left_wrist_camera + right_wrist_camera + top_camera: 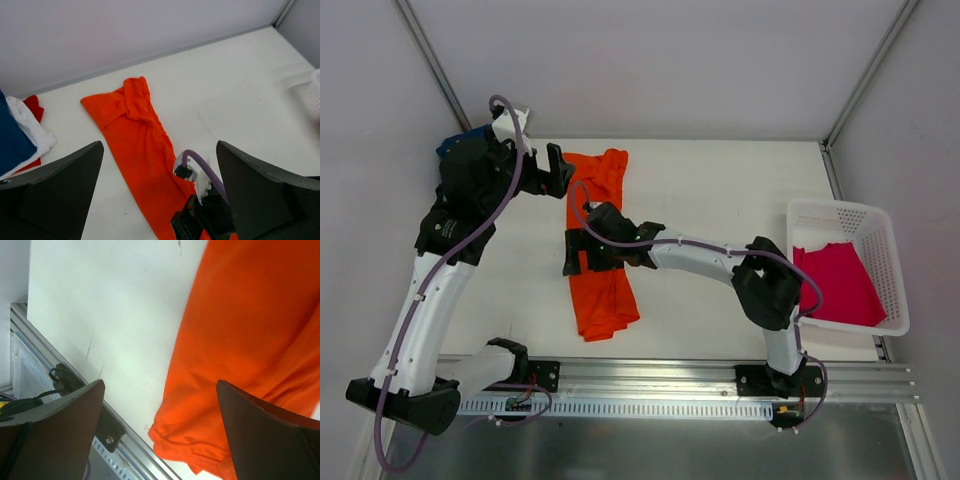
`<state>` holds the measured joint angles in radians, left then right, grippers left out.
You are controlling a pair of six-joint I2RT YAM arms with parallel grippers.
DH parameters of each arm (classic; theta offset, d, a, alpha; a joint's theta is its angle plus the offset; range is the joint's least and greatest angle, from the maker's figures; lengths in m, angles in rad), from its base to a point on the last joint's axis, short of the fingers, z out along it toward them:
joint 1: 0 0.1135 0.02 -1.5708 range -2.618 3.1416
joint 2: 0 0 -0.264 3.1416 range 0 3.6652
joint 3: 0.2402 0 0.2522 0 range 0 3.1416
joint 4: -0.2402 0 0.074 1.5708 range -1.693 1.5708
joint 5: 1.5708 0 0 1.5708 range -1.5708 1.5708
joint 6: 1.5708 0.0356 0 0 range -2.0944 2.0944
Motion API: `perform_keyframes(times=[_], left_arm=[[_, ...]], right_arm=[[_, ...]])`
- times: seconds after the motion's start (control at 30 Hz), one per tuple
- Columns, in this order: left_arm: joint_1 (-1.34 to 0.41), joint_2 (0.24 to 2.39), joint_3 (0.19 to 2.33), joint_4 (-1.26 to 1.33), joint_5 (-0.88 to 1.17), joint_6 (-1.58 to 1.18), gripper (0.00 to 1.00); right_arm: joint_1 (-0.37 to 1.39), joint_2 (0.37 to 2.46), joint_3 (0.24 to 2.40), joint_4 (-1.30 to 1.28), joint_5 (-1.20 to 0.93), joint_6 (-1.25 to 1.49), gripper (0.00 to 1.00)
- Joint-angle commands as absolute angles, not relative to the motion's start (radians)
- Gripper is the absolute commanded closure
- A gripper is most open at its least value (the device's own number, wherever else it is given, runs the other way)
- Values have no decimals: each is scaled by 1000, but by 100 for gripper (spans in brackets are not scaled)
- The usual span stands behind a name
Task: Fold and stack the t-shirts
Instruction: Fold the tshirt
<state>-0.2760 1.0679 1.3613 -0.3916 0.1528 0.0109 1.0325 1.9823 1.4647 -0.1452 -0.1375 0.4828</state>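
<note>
The orange t-shirt (605, 295) lies in a long strip left of centre, running near to far. Soft, light and limp, it will likely sag, so pinch the near hem corners. The right gripper (574, 252) hovers over its middle and the left gripper (556, 170) just left of its far end, both with jaws wide and empty.

White matte flat table (720, 190), with faint dark scuffs toward its near edge. Plain pale grey walls (650, 60) close it in at far, left and right. Thin grey metal corner posts (430, 55) at far left and far right. Slotted aluminium rail (650, 375) along the near edge. Light even, shadows soft.
</note>
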Motion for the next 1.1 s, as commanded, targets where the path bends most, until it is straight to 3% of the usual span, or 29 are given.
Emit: perform_keyframes(times=[0.0,0.13,0.23,0.37,0.6,0.8,1.07], left_arm=[[-284,993,1476,-398,192,-61,2],[-285,905,1432,-566,181,-185,7],[-287,699,1118,-583,47,-403,10],[-290,464,869,-626,12,-558,12],[-290,400,697,-690,54,-586,14],[-304,397,651,-689,80,-681,13],[-388,388,479,-667,6,-897,15]], right_arm=[[1035,1850,1594,-406,-39,339,1],[1034,1631,1479,-462,81,322,0],[1031,1495,1303,-477,178,345,0],[1028,1256,1045,-491,247,412,1],[1037,1066,841,-474,262,518,1],[1049,1022,706,-393,229,591,0],[1103,1224,704,-206,164,627,1]])
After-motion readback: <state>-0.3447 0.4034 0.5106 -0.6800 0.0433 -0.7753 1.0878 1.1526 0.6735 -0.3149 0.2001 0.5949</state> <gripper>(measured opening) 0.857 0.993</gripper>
